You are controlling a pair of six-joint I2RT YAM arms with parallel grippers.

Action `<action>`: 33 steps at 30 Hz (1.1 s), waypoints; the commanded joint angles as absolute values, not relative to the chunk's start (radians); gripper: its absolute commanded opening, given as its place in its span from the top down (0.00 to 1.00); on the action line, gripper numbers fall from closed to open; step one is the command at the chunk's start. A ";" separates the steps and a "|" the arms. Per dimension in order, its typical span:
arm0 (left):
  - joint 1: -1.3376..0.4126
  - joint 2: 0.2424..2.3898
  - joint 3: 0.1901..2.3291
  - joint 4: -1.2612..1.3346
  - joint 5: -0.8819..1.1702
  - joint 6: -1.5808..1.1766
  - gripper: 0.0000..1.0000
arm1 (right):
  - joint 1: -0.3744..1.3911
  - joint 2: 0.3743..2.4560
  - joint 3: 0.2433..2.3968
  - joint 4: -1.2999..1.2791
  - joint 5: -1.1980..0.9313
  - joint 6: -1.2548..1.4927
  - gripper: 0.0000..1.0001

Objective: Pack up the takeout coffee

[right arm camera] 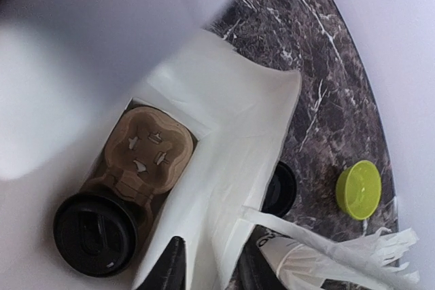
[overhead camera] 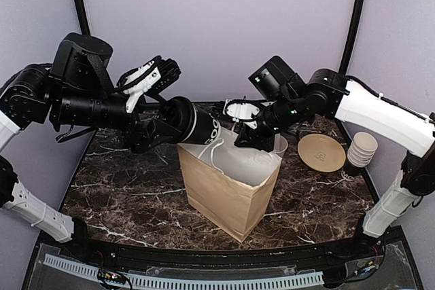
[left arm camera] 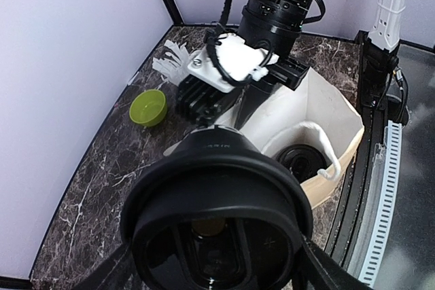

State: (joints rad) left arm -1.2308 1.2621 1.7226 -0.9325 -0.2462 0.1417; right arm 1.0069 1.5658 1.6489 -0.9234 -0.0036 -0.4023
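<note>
The cup (overhead camera: pixel 200 127) is lying almost on its side above the left rim of the bag (overhead camera: pixel 228 195), with its lid end facing back along the holding arm and its base pointing right at the bag mouth. The left gripper (overhead camera: pixel 168 127) is clamping it at the lid end, so its long axis is running along the fingers rather than standing upright. Below and to the right, inside the bag, a carrier (right arm camera: pixel 146 144) is sitting with one slot bare and a second cup (right arm camera: pixel 95 233) filling the other. The right gripper (right arm camera: pixel 209 267) is straddling the bag's back wall, one finger inside and one outside; whether it is pinching the paper I cannot tell. With the left gripper bearing the load, the next move is probably calling for tipping the cup upright and lowering it base first into the bare slot.
</note>
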 commanded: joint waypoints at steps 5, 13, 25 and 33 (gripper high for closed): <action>-1.227 1.251 1.791 -1.010 -0.228 0.161 0.53 | 1.009 1.646 1.811 -0.963 -0.149 -0.412 0.95; -1.227 1.261 1.763 -1.063 -0.101 0.185 0.54 | 1.071 1.701 1.937 -0.981 -0.164 -0.497 0.99; -1.255 1.332 1.736 -1.122 -0.133 0.186 0.59 | 1.140 1.733 1.927 -0.974 -0.122 -0.462 0.99; -1.396 1.410 1.726 -1.181 -0.334 0.198 0.61 | 1.143 1.736 1.929 -0.991 -0.192 -0.433 0.81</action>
